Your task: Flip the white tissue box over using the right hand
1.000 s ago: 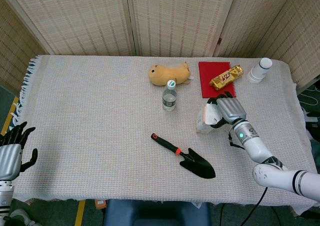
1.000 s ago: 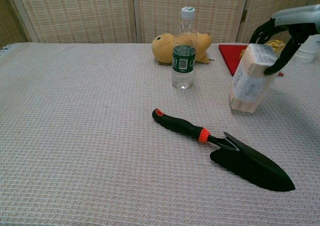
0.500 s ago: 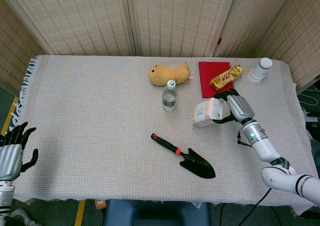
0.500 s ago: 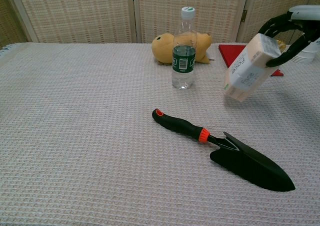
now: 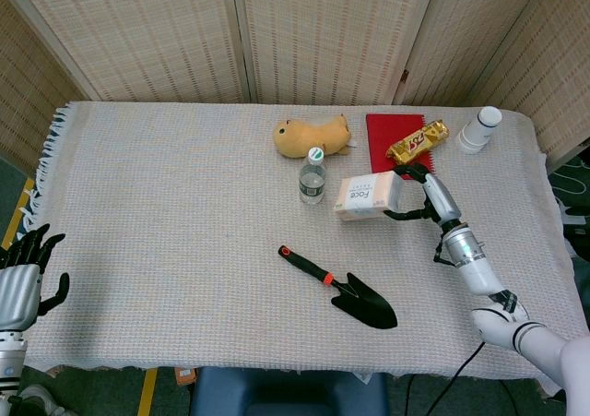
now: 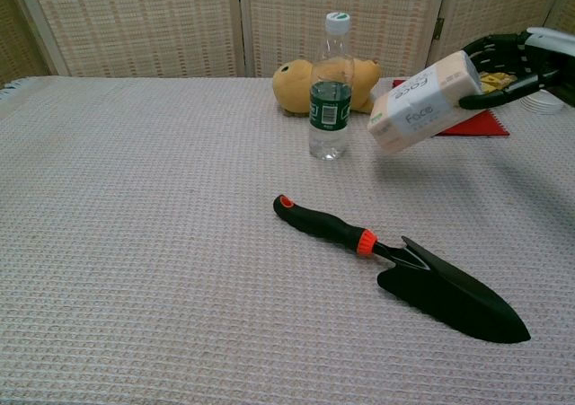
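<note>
Nearest lies the black garden trowel with an orange-ringed handle (image 6: 395,261) on the cloth-covered surface (image 5: 166,213). Beyond it, the right hand (image 5: 426,197) holds the white rectangular tissue box (image 6: 422,101) clear of the surface, tilted, fingers (image 6: 490,53) wrapped around its far end. The flip seems mid-turn; next comes finishing the rotation and lowering the box flat. The left hand (image 5: 20,282) rests idle, fingers apart. Woven screens (image 5: 323,29) close off the back.
</note>
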Controlling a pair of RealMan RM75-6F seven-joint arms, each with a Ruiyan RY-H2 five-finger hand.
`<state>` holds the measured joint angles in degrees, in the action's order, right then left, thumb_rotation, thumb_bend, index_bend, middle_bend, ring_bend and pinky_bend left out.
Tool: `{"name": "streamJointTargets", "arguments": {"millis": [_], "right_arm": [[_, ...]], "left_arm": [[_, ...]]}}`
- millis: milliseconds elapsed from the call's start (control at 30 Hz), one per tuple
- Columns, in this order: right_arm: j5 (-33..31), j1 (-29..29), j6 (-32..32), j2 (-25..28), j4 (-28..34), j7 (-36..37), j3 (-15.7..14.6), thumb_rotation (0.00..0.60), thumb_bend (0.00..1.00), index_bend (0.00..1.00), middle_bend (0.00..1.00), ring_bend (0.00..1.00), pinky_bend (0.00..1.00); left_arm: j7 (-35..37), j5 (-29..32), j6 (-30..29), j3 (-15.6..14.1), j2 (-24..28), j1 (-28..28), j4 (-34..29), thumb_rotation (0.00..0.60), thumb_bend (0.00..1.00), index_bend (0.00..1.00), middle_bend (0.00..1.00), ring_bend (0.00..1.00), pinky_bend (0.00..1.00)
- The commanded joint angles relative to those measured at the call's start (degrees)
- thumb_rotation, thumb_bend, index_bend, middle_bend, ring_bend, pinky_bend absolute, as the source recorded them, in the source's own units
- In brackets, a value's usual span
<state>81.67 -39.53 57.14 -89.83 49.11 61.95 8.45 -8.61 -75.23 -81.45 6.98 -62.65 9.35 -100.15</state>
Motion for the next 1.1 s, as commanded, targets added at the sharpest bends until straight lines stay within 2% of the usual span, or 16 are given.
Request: {"name": "streamJointTargets", "arguments": {"millis": [33,233,567,900,1100], "right_arm": [[8.57,-2.14,1.46,-5.87,-12.03,14.27,-4.71,0.600,0.30,0.60,0.53,0.49,0.00],[10.64,-4.07,0.21,-8.75,-18.44,17.45,-6.93,0.600,0.30,0.60,0.53,0.49,0.00],[10.03,-4.31,2.65,-13.99,-25.14,11.73,-6.73,0.600,0.31,0.60,0.53,0.49,0.00],[10.97,-3.25,-1.02,-13.80,-27.03,6.58,-9.73,0.600,0.31,0.60,0.53,0.49,0.00],[11.12,-3.68,-5.95,-10.95,-24.56,1.62,-11.19,0.600,0.31,0.60,0.53,0.48,0.00]], "left_arm": [[-0.09,0.15,0.09,0.06,-0.04,0.07,0.11,0.600,0.48,0.16,0.00,0.00,0.09],[-0.39,0.50,0.42,0.06,-0.18,0.21,0.27,0.600,0.48,0.16,0.00,0.00,0.09],[-0.90,1.39,0.83,0.20,-0.20,0.36,0.33,0.600,0.48,0.16,0.00,0.00,0.09],[-0.71,1.26,0.79,0.12,-0.09,0.33,0.21,0.600,0.48,0.16,0.00,0.00,0.09],[-1.22,0.98,0.93,-0.15,-0.19,0.41,-0.03,0.600,0.48,0.16,0.00,0.00,0.09]]}}
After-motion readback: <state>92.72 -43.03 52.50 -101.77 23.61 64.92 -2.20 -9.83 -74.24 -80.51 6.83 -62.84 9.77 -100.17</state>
